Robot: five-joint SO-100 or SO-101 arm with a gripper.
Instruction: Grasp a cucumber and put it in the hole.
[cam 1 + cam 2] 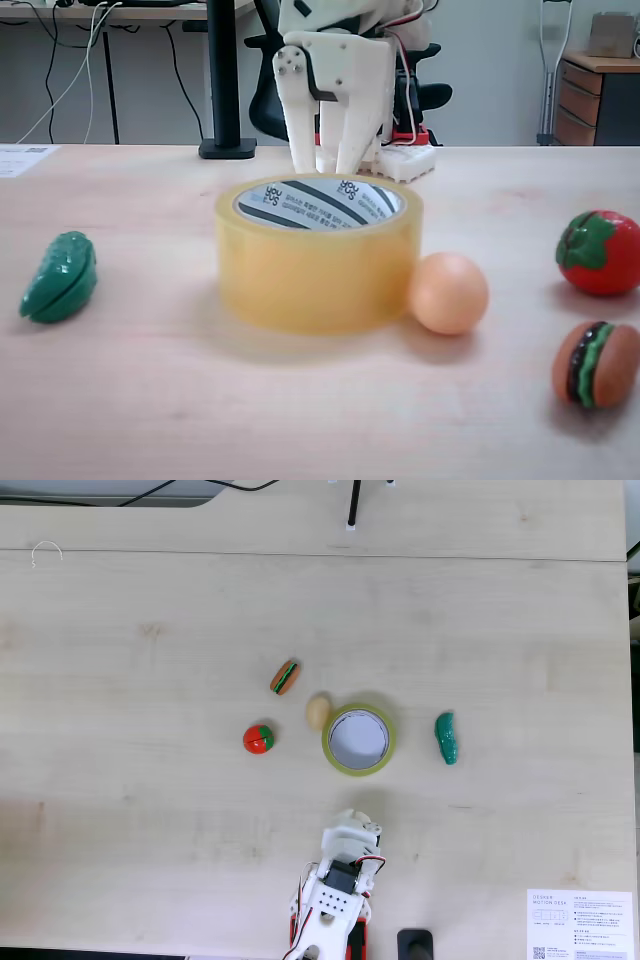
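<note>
- Dark-green bumpy plastic toy cucumber [446, 738] lay ungrasped on the pale wooden table [150, 810], apart from the yellowish translucent tape roll [358, 740]; its long axis ran roughly up-down in the top-down fixed view.
- Round white-cored hole [358, 739] stood empty; grasp and placement both remained.
- White two-finger gripper [334, 160] hung behind the roll, fingers near together, holding nothing.

Dark-green cucumber [59, 277] flat on table, apart from tape roll's open hole [320, 204].
</note>
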